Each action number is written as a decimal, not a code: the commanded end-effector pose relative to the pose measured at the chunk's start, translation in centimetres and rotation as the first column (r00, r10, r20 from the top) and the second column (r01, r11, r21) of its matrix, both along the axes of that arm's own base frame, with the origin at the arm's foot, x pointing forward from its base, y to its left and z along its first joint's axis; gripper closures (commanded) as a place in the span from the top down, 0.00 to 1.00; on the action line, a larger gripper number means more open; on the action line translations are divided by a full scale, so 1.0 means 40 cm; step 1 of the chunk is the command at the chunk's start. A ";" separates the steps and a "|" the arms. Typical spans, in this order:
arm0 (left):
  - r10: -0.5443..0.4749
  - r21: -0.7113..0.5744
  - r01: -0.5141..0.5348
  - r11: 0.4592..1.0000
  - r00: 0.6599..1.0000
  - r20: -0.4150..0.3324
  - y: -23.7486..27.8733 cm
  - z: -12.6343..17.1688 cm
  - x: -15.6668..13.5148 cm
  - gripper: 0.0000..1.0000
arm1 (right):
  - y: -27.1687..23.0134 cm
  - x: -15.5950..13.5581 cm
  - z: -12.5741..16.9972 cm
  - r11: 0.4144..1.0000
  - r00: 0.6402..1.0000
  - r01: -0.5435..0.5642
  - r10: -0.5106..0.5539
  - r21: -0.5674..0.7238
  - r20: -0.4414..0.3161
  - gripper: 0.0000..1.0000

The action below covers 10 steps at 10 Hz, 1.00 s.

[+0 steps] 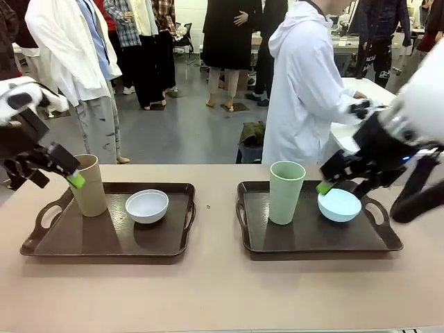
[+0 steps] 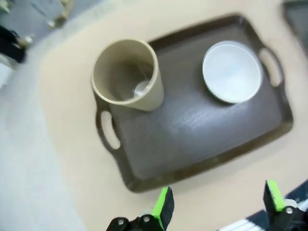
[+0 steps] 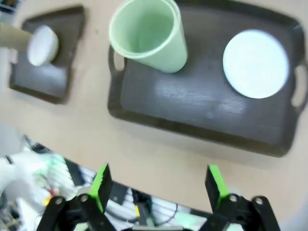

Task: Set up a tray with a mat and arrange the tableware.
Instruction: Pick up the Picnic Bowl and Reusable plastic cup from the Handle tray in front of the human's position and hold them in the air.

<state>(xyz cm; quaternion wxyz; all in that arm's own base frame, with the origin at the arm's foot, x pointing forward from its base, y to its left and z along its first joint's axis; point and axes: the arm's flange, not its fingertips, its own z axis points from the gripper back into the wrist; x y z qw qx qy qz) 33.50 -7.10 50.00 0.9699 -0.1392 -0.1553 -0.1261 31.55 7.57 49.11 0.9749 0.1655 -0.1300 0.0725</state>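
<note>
both jaws wide, empty; left pad [image 1: 76, 180] covers part of tan cup [image 1: 91, 191]; wrist views blurred.

You see a plain beige table [image 1: 222, 291]. The tray by its left edge [image 1: 111, 243] is dark brown with a faint wood grain and carries a tan cup [image 1: 88, 186] and a white bowl [image 1: 146, 205]. The matching dark brown tray by the right edge [image 1: 312, 239] carries a pale green cup [image 1: 286, 192] and a light blue bowl [image 1: 339, 205]. Your left gripper [image 2: 219, 204] and right gripper [image 3: 158, 185] are black with bright green pads [image 2: 163, 208].
</note>
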 end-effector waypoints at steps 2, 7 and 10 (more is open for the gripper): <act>0.036 -0.302 -0.016 0.953 0.998 0.059 0.140 0.006 -0.040 1.00 | -0.244 -0.131 -0.157 0.961 0.996 0.055 -0.073 0.271 0.058 1.00; 0.072 -0.523 -0.131 0.842 0.989 -0.131 0.454 -0.051 -0.024 1.00 | -0.459 -0.210 -0.166 0.899 0.985 0.101 -0.150 0.426 0.082 1.00; 0.036 -0.496 -0.135 0.858 0.978 -0.204 0.503 -0.079 -0.004 1.00 | -0.476 -0.214 -0.185 0.890 0.989 0.102 -0.139 0.444 0.052 1.00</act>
